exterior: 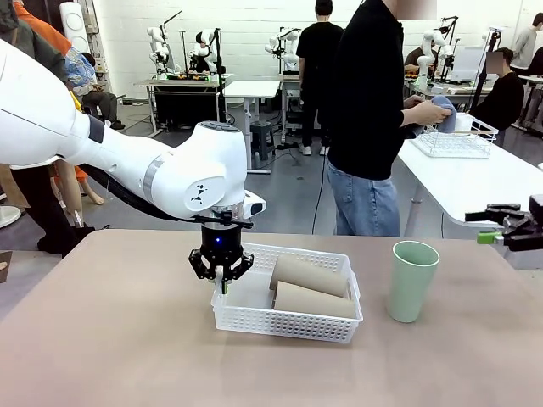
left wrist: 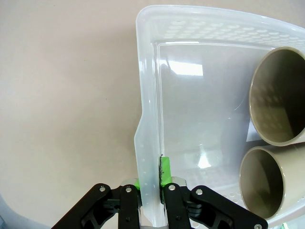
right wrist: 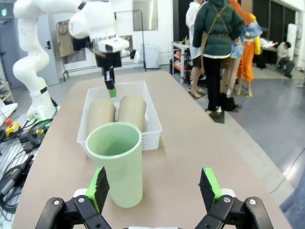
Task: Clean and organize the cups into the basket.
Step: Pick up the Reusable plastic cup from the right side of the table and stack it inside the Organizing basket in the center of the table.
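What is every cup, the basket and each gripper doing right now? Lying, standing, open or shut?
White plastic mesh basket: resting on the tan table, one end wall pinched.
Two kraft brown paper cups: lying on their sides, side by side inside the basket.
Pale mint green paper cup: standing upright on the table, outside the basket.
Left gripper: shut on the basket's end wall.
Right gripper: open, holding nothing.
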Robot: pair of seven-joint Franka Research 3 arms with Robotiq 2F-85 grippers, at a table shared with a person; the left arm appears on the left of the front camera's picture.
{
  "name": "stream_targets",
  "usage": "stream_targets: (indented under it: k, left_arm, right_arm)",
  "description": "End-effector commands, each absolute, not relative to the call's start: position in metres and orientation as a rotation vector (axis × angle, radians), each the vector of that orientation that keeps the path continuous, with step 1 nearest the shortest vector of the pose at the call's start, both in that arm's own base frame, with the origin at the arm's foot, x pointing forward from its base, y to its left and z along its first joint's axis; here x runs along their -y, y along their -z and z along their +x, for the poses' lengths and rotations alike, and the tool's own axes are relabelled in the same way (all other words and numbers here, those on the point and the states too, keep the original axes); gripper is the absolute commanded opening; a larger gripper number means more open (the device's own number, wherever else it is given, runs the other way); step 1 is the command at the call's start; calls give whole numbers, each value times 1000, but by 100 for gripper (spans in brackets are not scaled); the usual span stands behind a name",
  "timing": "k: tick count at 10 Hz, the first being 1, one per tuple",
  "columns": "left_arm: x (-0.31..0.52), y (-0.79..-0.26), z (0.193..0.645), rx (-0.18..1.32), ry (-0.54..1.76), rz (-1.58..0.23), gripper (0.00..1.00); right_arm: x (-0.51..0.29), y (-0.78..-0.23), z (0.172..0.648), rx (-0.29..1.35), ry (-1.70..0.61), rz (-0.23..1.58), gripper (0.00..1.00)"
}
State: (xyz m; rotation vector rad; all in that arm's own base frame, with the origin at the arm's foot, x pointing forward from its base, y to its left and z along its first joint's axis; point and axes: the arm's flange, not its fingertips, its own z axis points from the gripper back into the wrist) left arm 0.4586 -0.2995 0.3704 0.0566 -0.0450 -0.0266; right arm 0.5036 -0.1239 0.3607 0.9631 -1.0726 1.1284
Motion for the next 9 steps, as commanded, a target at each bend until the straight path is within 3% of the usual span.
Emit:
stream_targets:
  k: [1,6,9]
  left_arm:
    - [300,-373,458,51,22,59,0]
    - [300,-373,458,51,22,59,0]
    - [300,-373,458,51,22,59,0]
  right_arm:
    - [119,-324,509,1009,-1175,948,100]
    - [110,-266,512,897,-1257,883,100]
    - [89,-258,511,887,-1304,919,100]
